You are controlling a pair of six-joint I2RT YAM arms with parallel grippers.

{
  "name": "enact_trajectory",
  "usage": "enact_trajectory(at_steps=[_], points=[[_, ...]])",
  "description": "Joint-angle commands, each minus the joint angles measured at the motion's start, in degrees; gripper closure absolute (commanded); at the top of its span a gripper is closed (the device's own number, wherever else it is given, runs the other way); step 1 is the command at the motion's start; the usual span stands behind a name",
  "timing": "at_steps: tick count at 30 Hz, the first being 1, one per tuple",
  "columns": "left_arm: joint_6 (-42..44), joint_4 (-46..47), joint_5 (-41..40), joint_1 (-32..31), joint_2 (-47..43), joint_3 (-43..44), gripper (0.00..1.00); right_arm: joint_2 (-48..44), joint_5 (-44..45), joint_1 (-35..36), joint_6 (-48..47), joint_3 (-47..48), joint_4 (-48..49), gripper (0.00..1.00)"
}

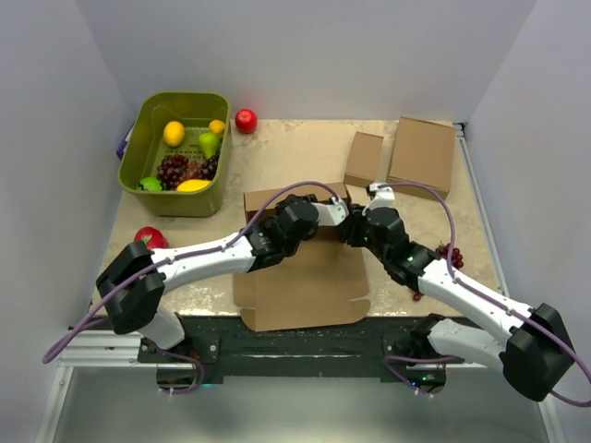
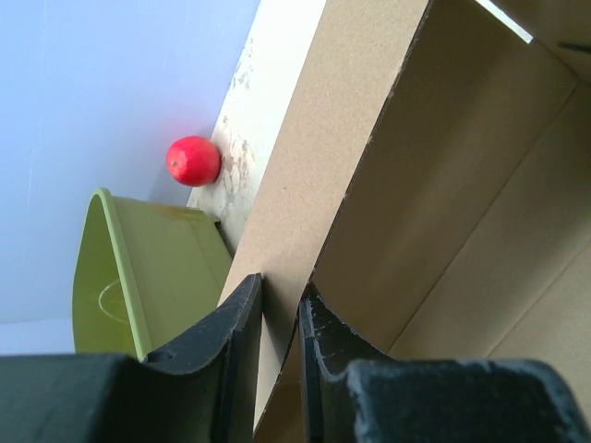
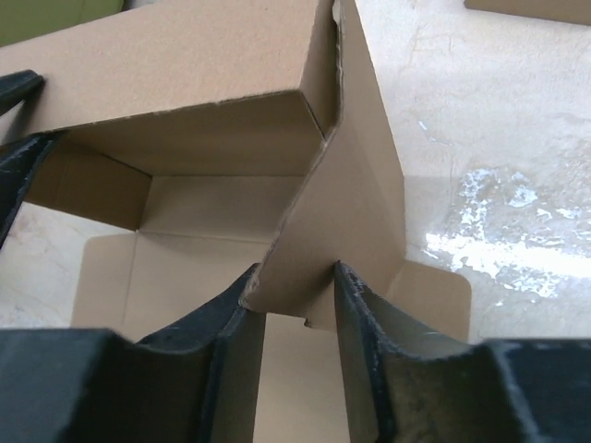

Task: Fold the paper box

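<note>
The table (image 1: 305, 157) carries the paper box (image 1: 305, 291) in its middle, towards the near edge, between the two arms. The near panel and its flaps lie flat on the table. The far part stands up in walls, so the tray is only partly raised.

The step in hand looks like the forming of the far right corner, where a side piece is up and must be turned in against the far wall. As I judge it, the next move calls for the left side to hold its wall steady. The right side then takes a firm hold, or pushes the piece square along its crease. This must be done without crushing the cardboard or dragging the whole sheet.

The left arm (image 1: 203, 257) reaches from its near-left base rightward and away, low over the left part of the box. The right arm (image 1: 471, 300) reaches from the near right leftward and away. Their wrists come just beside each other over the far edge of the box.

The left gripper (image 2: 280, 291) is pressed together on the top edge of an upright wall, with the cardboard pinched between its fingers. The right gripper (image 3: 294, 277) has its jaws parted on either side of a raised flap (image 3: 360, 203). The flap's lower corner sits between them and seems loose rather than clamped.
</note>
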Motion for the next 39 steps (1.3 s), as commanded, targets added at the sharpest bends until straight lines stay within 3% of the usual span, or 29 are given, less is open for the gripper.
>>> enact_trajectory(at_steps=[1, 7, 13, 17, 32, 39], points=[[0.3, -1.9, 6.1, -2.6, -0.7, -5.3, 1.0, -3.9, 7.1, 0.4, 1.2, 2.0, -3.2, 0.48], [1.4, -1.6, 4.5, -2.9, -0.2, -6.0, 1.0, -13.1, 11.8, -0.1, -1.7, 3.8, -11.2, 0.29], [1.4, -1.5, 4.6, -2.9, -0.9, -6.1, 1.0, -18.4, 14.7, -4.7, -2.5, 5.2, -16.4, 0.26], [1.4, -1.5, 4.6, -2.9, -1.4, -6.2, 1.0, -17.3, 8.9, -12.8, -2.5, 3.1, -14.0, 0.28], [3.1, -1.7, 4.7, -3.5, -1.5, -7.2, 1.0, -8.7, -10.8, -13.2, -7.9, -5.6, 1.0, 0.28], [3.3, -1.9, 4.9, -4.2, -1.2, -7.4, 1.0, -5.7, -14.6, -13.2, -8.2, -7.4, 8.2, 0.2]])
